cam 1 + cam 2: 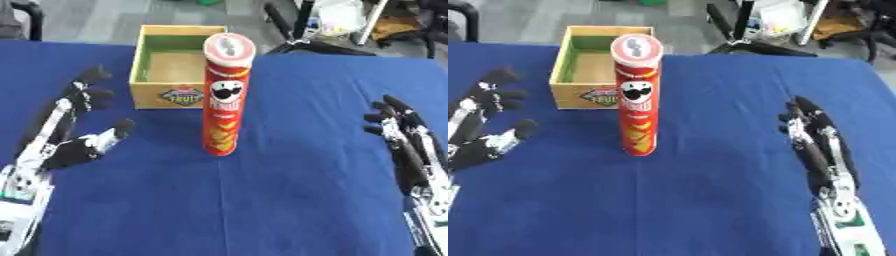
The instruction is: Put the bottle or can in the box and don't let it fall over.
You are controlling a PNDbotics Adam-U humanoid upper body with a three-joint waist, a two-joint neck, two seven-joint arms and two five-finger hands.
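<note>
A: Down at eight o'clock, the left hand [77, 131] sits spread wide, fingers fanned toward the far side, thumb angled in, holding nothing.

B: And the right hand [815, 142] at four o'clock?

A: Fingers straight and close together, pointing away, also holding nothing. Both hands are well apart from the can.

B: Where's the can?

A: The red chip can [225, 97] stands upright near the centre of the blue table [289, 200], untouched.

B: And the box?

A: The wooden box [144, 70], green inside, sits at twelve o'clock just beyond the can, open side up. The can overlaps its right front corner in view.
</note>
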